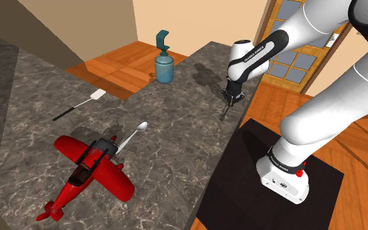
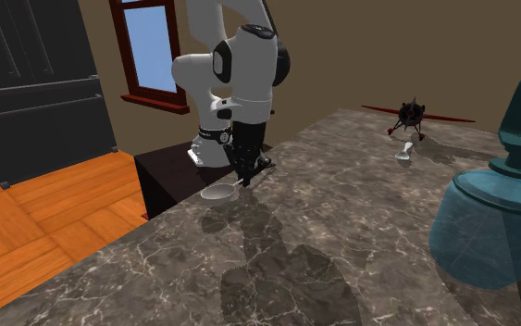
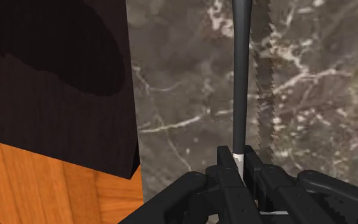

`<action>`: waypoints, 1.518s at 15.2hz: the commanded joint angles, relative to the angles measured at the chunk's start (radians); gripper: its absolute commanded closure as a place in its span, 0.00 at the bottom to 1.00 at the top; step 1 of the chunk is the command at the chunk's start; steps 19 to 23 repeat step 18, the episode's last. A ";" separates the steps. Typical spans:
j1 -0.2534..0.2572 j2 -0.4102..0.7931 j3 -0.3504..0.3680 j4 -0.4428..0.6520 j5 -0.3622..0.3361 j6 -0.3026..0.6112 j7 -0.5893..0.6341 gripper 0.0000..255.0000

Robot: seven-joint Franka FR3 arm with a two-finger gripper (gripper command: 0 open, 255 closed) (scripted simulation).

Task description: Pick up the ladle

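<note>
Narrow hold: gripper clamped on ladle handle; long axis runs straight out from jaws; second exterior view, bowl at 8 o'clock from gripper.

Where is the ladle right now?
Second exterior view, left of centre: the ladle is at the edge of the counter beside the stand, its handle clasped in the gripper.
</note>
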 commanded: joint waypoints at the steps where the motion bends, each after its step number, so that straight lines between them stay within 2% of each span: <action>1: -0.001 0.001 -0.001 0.000 -0.001 0.000 -0.002 1.00; 16: 0.012 -0.182 -0.007 0.069 0.036 -0.250 -0.041 1.00; 23: 0.012 -0.184 -0.007 0.070 0.036 -0.253 -0.041 1.00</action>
